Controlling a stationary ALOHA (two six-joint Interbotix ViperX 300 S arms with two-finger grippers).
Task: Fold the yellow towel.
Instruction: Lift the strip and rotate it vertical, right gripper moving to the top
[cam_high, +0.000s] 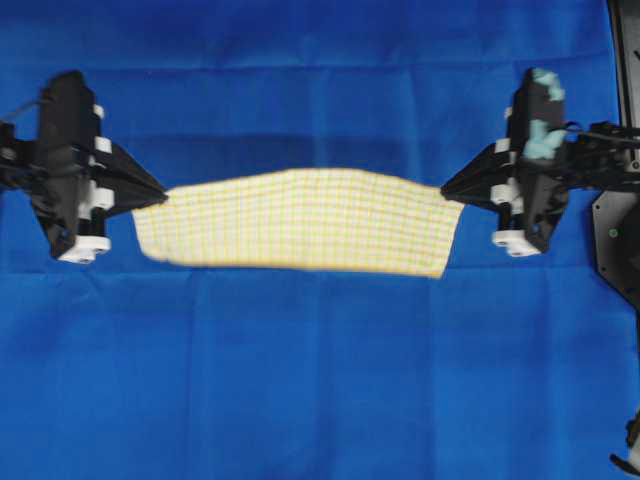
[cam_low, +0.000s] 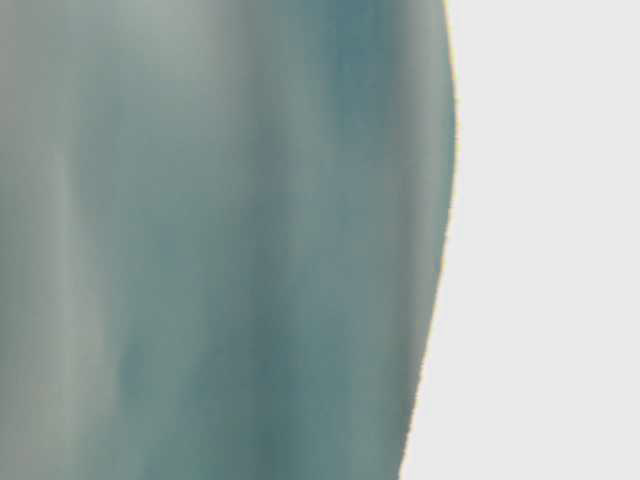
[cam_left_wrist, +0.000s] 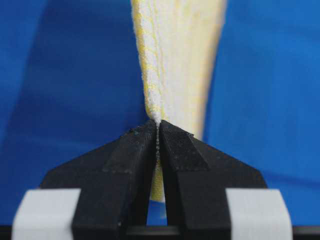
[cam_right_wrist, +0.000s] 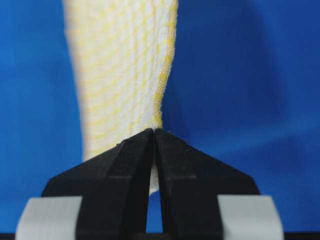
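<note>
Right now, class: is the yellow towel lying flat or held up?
Held up: the yellow towel stretches between the left gripper and right gripper, both pinching it.

There is one yellow towel (cam_high: 300, 222), cream with a yellow check, two black end effectors, the left end effector (cam_high: 160, 193) at the towel's left end and the right end effector (cam_high: 446, 187) at its right end, and one large blue cloth (cam_high: 320, 380) covering the bench.
</note>
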